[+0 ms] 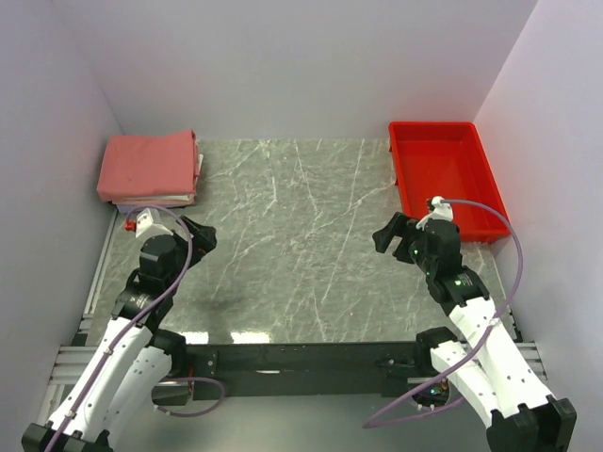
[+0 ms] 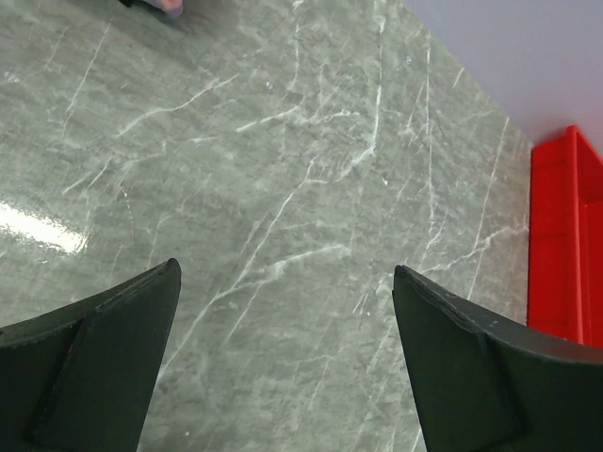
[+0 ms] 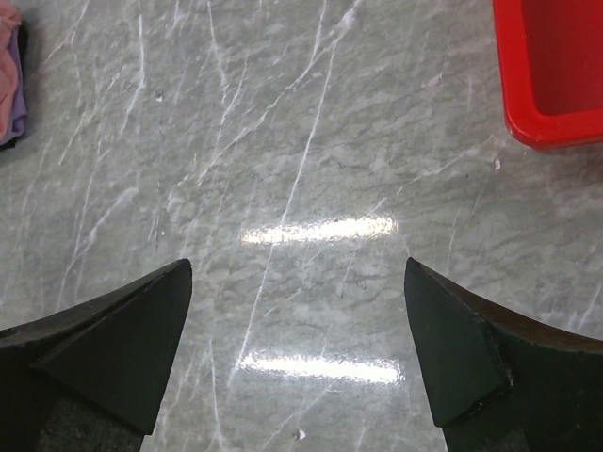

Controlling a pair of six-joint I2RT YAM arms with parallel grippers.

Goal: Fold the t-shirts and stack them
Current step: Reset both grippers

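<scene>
The t-shirts (image 1: 149, 168) lie folded in a stack at the table's far left corner, a salmon-red one on top and white edges showing beneath. A sliver of the stack shows at the left edge of the right wrist view (image 3: 9, 80). My left gripper (image 1: 200, 235) is open and empty, hovering near the stack's front right, pointing over bare marble (image 2: 286, 273). My right gripper (image 1: 386, 232) is open and empty, over the marble (image 3: 298, 268) left of the red tray.
A rigid red plastic tray (image 1: 443, 179) sits empty at the far right; its rim shows in the left wrist view (image 2: 556, 245) and the right wrist view (image 3: 546, 127). White walls enclose the grey marble table (image 1: 292, 235) on three sides.
</scene>
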